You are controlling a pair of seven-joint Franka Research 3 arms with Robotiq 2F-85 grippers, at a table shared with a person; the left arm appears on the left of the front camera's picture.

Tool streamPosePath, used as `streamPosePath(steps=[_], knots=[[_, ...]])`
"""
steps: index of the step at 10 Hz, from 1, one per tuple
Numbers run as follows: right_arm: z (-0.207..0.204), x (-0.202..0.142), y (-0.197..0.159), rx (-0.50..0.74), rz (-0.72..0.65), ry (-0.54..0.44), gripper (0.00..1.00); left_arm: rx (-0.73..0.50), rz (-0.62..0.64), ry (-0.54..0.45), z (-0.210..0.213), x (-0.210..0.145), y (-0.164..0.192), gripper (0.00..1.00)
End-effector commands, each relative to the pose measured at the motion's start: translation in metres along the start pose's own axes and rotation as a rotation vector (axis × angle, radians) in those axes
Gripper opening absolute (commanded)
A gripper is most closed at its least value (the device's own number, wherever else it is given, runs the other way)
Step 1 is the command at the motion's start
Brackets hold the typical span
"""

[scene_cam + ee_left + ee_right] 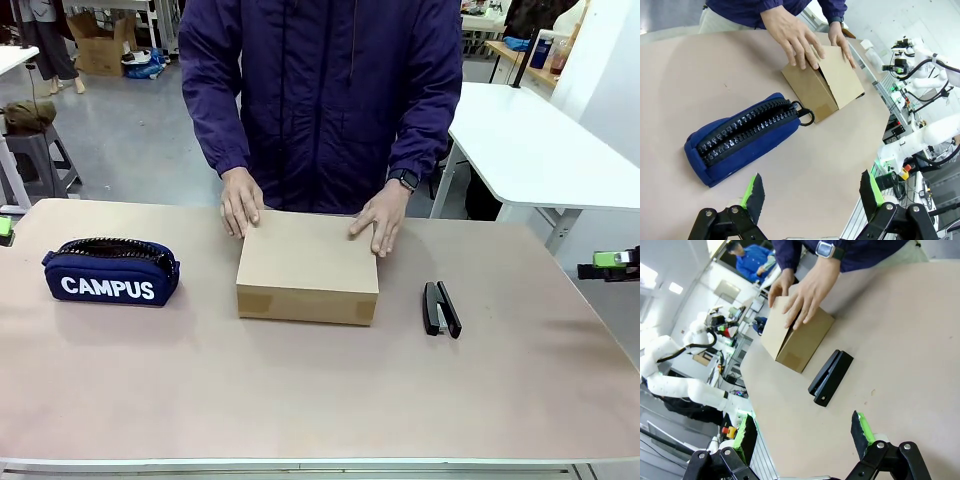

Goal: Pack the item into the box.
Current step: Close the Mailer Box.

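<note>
I see the brown cardboard box [307,267] lying flat and closed near the middle of the table's far edge, its plain lid down, a tape patch at each front corner of its wall.

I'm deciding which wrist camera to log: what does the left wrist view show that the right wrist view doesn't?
Left wrist view alone: the whole navy pencil pouch, lying near the box's end, and the open left gripper.
Right wrist view alone: the black stapler beside the box and the open right gripper.
Both: the closed cardboard box with the person's hands on its lid, and the person's watch.
</note>
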State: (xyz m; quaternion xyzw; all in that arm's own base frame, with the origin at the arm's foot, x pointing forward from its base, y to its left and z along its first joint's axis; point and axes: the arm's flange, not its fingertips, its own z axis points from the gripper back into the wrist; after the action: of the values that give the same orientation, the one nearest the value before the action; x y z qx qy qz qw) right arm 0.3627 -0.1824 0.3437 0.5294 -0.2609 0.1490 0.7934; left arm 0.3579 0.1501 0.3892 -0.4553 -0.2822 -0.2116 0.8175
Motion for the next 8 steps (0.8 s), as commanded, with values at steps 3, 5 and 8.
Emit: streamPosePath(steps=[3, 5, 8], knots=[[-0.0041, -0.0024, 0.002, -0.011, 0.022, -0.006, 1.0, 0.007, 0.005, -0.002, 0.0009, -0.0019, -0.0031, 1.0], [-0.0041, -0.0024, 0.002, -0.011, 0.022, -0.006, 1.0, 0.007, 0.005, -0.002, 0.0009, -0.0019, -0.0031, 1.0], [-0.0041, -0.0024, 0.002, -0.011, 0.022, -0.006, 1.0, 0.007, 0.005, -0.002, 0.0009, -0.0019, -0.0031, 1.0]])
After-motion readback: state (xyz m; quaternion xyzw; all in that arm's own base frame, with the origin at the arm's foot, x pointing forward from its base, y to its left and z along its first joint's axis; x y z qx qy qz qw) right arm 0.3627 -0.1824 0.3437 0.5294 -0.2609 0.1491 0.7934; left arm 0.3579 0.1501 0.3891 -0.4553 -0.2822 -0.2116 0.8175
